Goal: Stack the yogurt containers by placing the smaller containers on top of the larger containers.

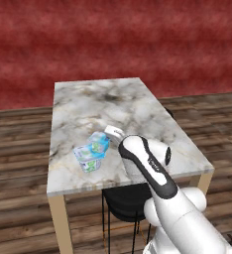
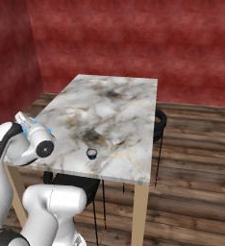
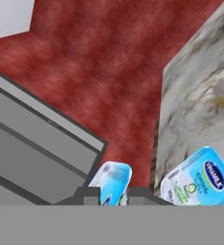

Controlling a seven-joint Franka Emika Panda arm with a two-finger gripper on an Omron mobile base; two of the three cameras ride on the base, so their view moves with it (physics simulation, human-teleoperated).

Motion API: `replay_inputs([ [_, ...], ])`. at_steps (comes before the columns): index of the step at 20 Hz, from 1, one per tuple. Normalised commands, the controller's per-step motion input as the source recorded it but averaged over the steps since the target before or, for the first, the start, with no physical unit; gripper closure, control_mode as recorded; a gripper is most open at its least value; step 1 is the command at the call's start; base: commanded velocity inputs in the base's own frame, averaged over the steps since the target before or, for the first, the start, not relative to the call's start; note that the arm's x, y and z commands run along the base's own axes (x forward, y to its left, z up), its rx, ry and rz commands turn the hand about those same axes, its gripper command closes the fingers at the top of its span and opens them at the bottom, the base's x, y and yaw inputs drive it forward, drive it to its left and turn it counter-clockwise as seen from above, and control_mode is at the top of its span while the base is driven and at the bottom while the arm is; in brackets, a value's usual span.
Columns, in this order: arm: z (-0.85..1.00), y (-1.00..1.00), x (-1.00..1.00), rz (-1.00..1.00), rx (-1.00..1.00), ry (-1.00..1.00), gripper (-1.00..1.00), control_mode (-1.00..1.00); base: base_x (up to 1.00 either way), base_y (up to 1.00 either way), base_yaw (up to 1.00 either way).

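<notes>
The small light-blue tub [image 1: 99,142] hangs tilted just above the marble table [image 1: 113,104], with my gripper [image 1: 106,137] shut on it. In the hand view this tub [image 3: 115,183] sits between the two fingertips [image 3: 91,195]. Right beside it, toward the table's front left, stands the larger tub [image 1: 89,158], blue on top with white sides and green marks; it also shows in the hand view [image 3: 200,184]. The small tub is next to the larger one, not on it. A tiny dark cup [image 2: 91,153] with a whitish rim stands alone near the table's front edge, to the right of my gripper [image 2: 23,119].
A black stool [image 1: 124,204] is tucked under the table's near side and another [image 2: 160,123] stands at the right side. The table's front edge [image 2: 81,174] lies close to the tubs. A grey box-like unit [image 3: 37,143] shows against the red wall.
</notes>
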Motion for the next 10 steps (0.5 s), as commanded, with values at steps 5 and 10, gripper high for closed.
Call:
replay_inputs([
  [5,-0.13,0.0,0.05,0.0,0.0,0.0,1.0,-1.0,0.0,0.0,0.0],
  [10,-0.07,0.0,0.11,0.0,0.0,0.0,1.0,-1.0,0.0,0.0,0.0],
])
